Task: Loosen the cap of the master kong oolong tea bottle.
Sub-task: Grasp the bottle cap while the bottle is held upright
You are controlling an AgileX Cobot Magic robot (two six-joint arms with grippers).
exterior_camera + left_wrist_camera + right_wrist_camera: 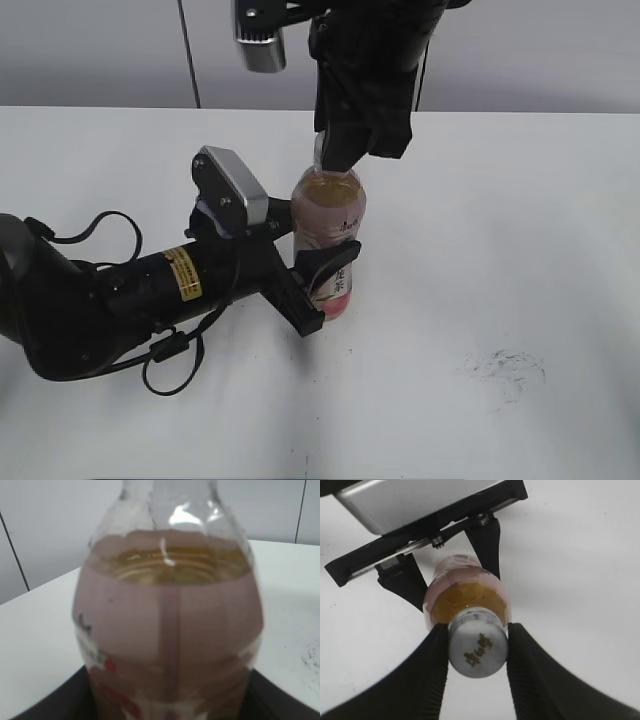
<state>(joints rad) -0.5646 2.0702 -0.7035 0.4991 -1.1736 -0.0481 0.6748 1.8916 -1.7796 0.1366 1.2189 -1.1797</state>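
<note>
The master kong oolong tea bottle (330, 235) stands upright on the white table, amber tea inside, pink label. My left gripper (318, 290) is shut on its lower body from the left. The bottle fills the left wrist view (167, 630), with black jaws at both lower corners. My right gripper (335, 150) comes down from above and hides the cap in the exterior view. In the right wrist view the white cap (478, 649) with a dark mark on top sits between the two black fingers (476, 645), which press on both its sides.
The white table (500, 250) extends all around the bottle. A dark scuff mark (508, 368) lies on it at the front right. A grey wall runs along the back. The left arm and its cables (110, 300) lie across the left side.
</note>
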